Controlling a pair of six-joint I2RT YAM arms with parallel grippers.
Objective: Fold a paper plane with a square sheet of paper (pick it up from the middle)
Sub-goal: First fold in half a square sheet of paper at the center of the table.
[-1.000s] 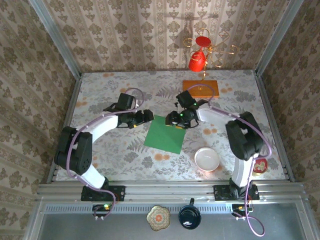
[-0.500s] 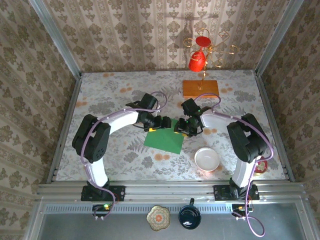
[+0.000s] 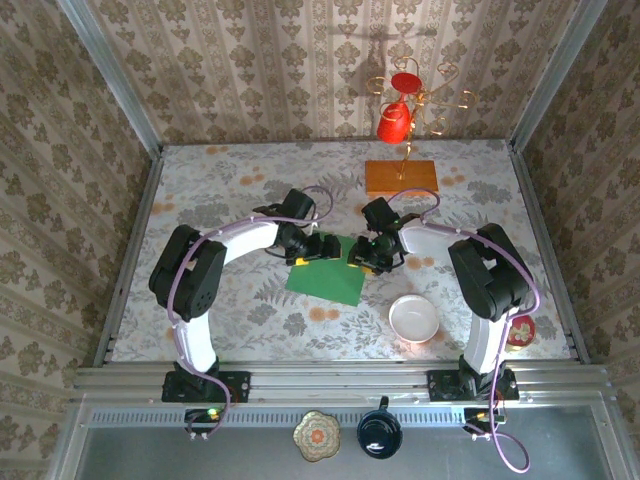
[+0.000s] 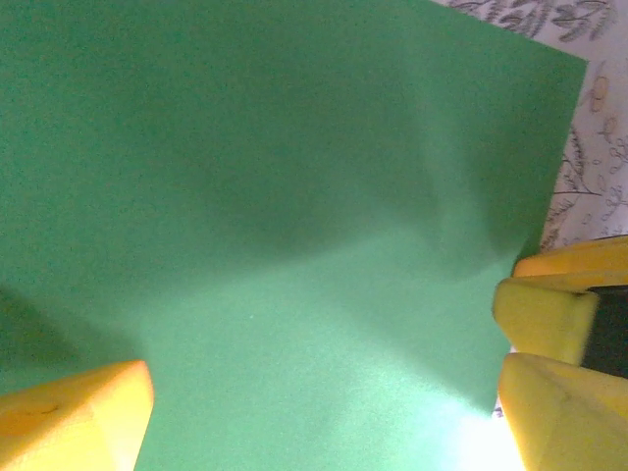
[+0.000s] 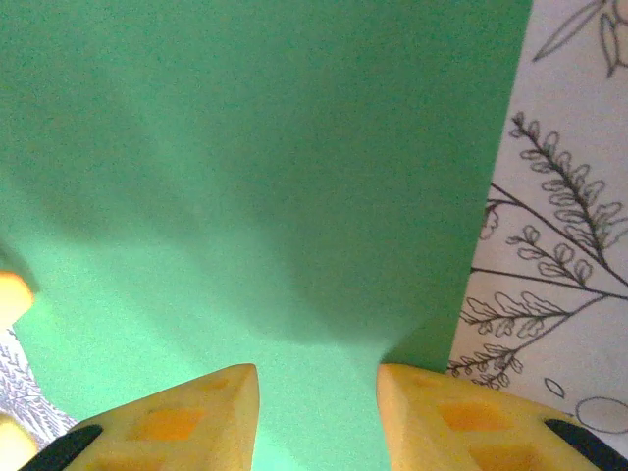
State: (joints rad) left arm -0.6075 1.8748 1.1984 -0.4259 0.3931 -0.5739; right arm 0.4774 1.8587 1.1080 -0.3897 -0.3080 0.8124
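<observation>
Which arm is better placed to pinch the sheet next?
Probably the right end effector: it sits at the sheet's edge, fingers close together; the left end effector hangs wide open over it.

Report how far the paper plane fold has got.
Done: nothing folded; the square sheet of paper lies unfolded. In hand: left gripper and right gripper, the left open, the right closing, sit over its far edge. Remaining: the pickup and every fold.
</observation>
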